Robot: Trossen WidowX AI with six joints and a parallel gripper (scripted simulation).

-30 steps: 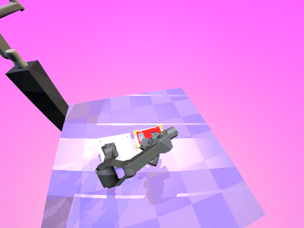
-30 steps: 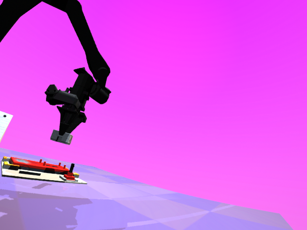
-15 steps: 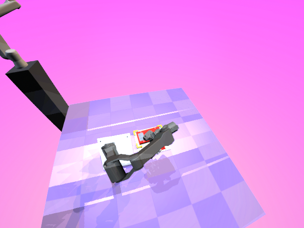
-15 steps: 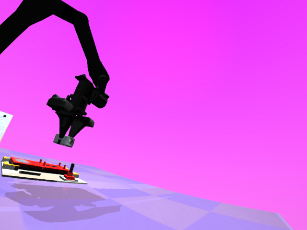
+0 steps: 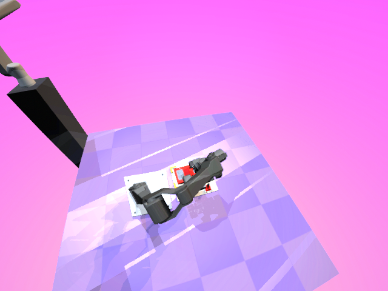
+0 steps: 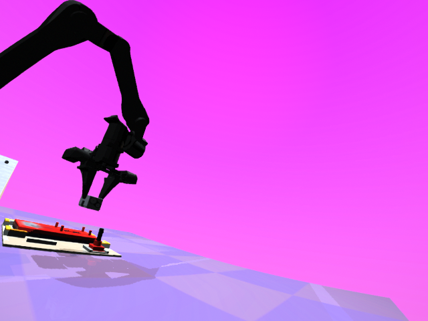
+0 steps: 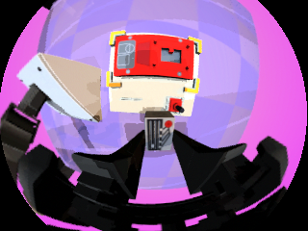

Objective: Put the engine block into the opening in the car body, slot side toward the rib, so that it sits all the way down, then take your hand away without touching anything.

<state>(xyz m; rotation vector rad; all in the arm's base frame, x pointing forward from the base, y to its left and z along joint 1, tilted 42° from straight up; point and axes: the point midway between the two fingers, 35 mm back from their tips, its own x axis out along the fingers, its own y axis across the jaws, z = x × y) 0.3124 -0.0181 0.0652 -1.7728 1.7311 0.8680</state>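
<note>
Gripper (image 6: 91, 200) clamped on grey engine block (image 6: 90, 202), hanging above red car body (image 7: 154, 58); opening (image 7: 171, 56) lies forward-below, near desk (image 5: 219, 244) centre.

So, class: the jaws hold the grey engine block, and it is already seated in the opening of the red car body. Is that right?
Not quite. The jaws do hold the grey engine block, but it is not seated: the exterior view shows it hanging in the air above the red car body, apart from it.
</note>
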